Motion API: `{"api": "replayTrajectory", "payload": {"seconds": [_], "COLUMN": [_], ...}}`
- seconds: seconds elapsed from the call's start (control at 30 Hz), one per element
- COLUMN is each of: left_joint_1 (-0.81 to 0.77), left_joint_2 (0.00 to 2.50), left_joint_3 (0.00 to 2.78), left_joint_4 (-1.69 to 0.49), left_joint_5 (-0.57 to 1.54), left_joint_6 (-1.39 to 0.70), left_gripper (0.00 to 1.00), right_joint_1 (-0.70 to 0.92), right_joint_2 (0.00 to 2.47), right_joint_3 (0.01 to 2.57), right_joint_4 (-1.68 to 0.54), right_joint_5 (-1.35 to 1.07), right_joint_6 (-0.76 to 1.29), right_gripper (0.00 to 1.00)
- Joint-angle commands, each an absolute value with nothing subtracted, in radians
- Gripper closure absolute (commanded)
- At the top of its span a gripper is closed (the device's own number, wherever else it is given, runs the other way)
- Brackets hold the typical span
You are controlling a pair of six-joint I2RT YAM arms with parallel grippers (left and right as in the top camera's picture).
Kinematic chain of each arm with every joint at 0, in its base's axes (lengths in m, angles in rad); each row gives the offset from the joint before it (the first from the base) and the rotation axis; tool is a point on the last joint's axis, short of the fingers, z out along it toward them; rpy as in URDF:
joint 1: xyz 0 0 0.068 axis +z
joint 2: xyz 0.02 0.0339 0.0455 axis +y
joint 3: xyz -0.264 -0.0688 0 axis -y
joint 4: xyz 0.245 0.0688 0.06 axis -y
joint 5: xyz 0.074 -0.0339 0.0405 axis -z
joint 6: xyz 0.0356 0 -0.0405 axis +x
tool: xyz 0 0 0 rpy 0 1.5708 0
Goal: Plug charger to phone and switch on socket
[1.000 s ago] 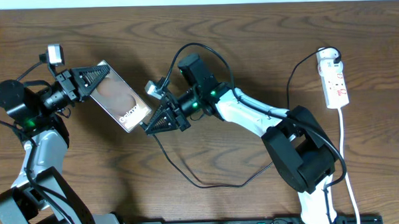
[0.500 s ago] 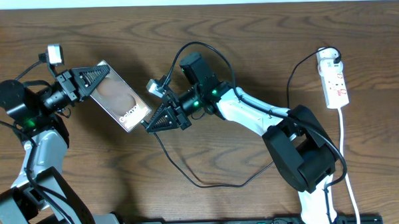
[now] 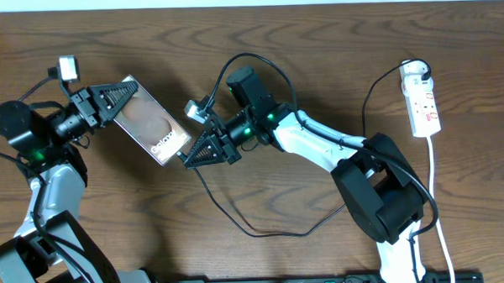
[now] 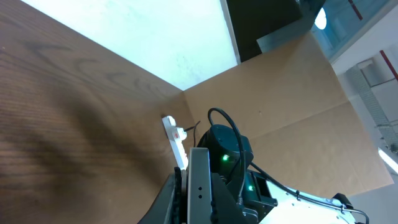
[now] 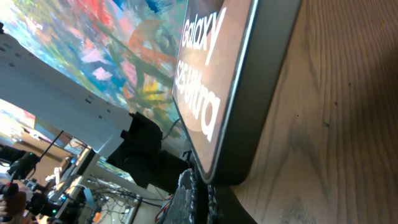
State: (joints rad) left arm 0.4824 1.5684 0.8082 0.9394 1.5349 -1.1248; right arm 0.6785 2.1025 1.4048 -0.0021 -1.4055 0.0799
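The phone (image 3: 153,121) is held tilted above the table, its "Galaxy" lettering at the lower right end. My left gripper (image 3: 123,94) is shut on the phone's upper left end; the left wrist view shows the phone's thin edge (image 4: 199,186) clamped between the fingers. My right gripper (image 3: 189,157) is shut on the charger tip and meets the phone's lower end. In the right wrist view the phone (image 5: 224,81) fills the upper middle of the frame with the fingers (image 5: 202,190) just under its edge. The charger cable (image 3: 264,233) loops across the table. The socket (image 3: 422,98) lies at the far right.
The socket's white cord (image 3: 434,194) runs down the right side toward the front edge. A black bar (image 3: 307,282) lies along the front edge. The socket also shows far off in the left wrist view (image 4: 176,140).
My right gripper has not moved over the last second. The left arm and phone have not moved.
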Motion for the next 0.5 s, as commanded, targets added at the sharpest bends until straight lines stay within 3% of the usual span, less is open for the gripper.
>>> {"api": "replayTrajectory", "payload": {"seconds": [0.0,0.47], "left_joint_1": [0.48,0.48], "left_joint_2": [1.571,1.571], "left_joint_3": [0.802,0.802], "left_joint_4": [0.945,0.945], "left_joint_5": [1.525,1.538], "left_joint_6": [-1.118,-1.102], "left_gripper": [0.92,0.93], "right_joint_1": [0.682,0.68], "right_joint_2": [2.068,2.068], "right_joint_3": [1.406,1.406], "right_joint_4": [0.0,0.001], "right_joint_5": [-1.42,-1.42], "right_joint_6": [0.09,0.094], "right_gripper": [0.99,0.99]}}
